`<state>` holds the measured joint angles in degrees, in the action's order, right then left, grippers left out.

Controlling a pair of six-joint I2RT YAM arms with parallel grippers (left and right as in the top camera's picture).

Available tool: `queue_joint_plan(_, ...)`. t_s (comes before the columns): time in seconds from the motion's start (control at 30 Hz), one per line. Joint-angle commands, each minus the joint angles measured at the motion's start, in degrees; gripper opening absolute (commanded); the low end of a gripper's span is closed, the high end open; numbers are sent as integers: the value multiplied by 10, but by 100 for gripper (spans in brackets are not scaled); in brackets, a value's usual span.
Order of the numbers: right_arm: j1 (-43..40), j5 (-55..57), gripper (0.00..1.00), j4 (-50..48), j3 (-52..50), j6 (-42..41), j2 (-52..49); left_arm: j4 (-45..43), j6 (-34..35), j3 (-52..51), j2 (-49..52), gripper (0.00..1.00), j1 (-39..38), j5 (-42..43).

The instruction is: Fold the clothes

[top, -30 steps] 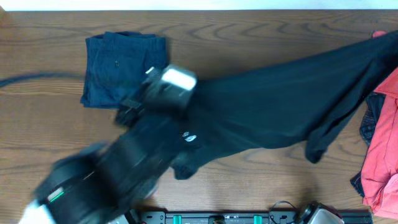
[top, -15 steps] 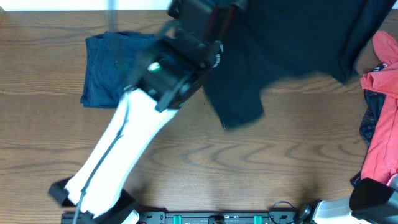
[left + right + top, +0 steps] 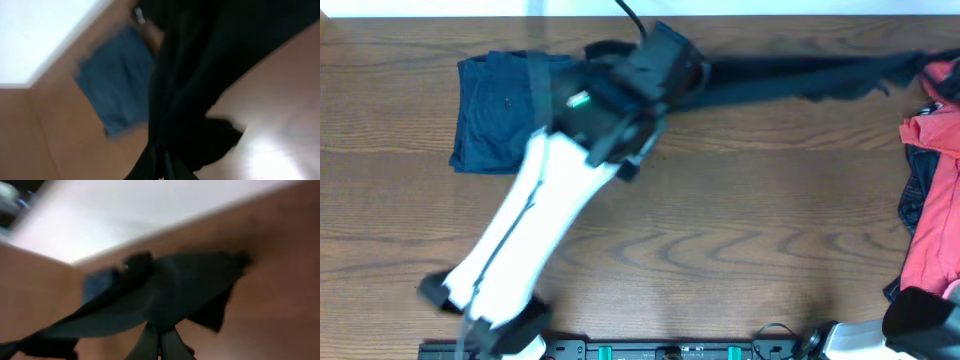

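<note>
This looks like a robotics lab bench, not a home: a wood-grain table (image 3: 750, 220) against a plain white backdrop (image 3: 770, 6), a black mounting rail with green fittings (image 3: 670, 350) along its near edge, a white robot arm (image 3: 535, 225), and a black garment (image 3: 790, 74), navy shorts (image 3: 490, 115) and coral pieces (image 3: 935, 220) on it.

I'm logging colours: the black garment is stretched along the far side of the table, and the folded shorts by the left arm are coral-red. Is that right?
No: the overhead view shows the folded shorts by the left arm are navy-blue, not coral-red. The black garment is stretched along the far side of the table, as you say.
</note>
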<state>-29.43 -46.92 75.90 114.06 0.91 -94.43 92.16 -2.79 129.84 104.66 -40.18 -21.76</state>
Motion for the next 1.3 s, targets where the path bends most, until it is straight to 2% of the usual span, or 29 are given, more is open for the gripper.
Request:
queue_joint_plan(0.0, 29, 97, 9, 40, -19, 95, -23, 47, 85, -13, 16, 7, 3, 18)
queue_joint_plan(0.1, 45, 126, 34, 63, -36, 95, -30, 47, 90, -32, 16, 7, 3, 32)
queue_joint_plan(0.13, 48, 139, 37, 69, -40, 95, -31, 46, 91, -32, 15, 8, 3, 33)
queue_joint_plan(0.2, 48, 162, 45, 75, -44, 90, -31, 46, 91, -32, 12, 17, 3, 33)
queue_joint_plan(0.23, 47, 174, 49, 75, -44, 78, -31, 46, 91, -32, 9, 28, 3, 33)
queue_joint_plan(0.27, 46, 182, 50, 74, -44, 67, -31, 46, 91, -32, 7, 37, 3, 33)
queue_joint_plan(0.37, 48, 184, 53, 69, -47, 46, -31, 46, 91, -32, 0, 48, 3, 38)
queue_joint_plan(0.43, 53, 184, 54, 57, -60, 32, -31, 46, 91, -32, -4, 52, 3, 47)
queue_joint_plan(0.57, 74, 188, 64, -7, -139, 23, -32, 46, 91, -32, -11, 59, 3, 47)
queue_joint_plan(0.7, 89, 230, 64, -103, -251, -30, -32, 47, 91, -32, -11, 72, 7, 46)
queue_joint_plan(0.83, 89, 228, 59, -243, -359, -70, -32, 46, 92, -33, -11, 74, 17, 46)
queue_joint_plan(1.03, 89, 229, 63, -400, -492, -117, -32, 46, 126, -33, -11, 80, 35, 48)
queue_joint_plan(1.1, 89, 226, 58, -457, -526, -118, -32, 46, 143, -33, -10, 83, 37, 49)
queue_joint_plan(1.2, 100, 224, 55, -470, -571, -152, -32, 43, 143, -33, -10, 84, 36, 81)
queue_joint_plan(1.27, 112, 228, 56, -464, -604, -150, -32, 39, 143, -33, -9, 84, 36, 108)
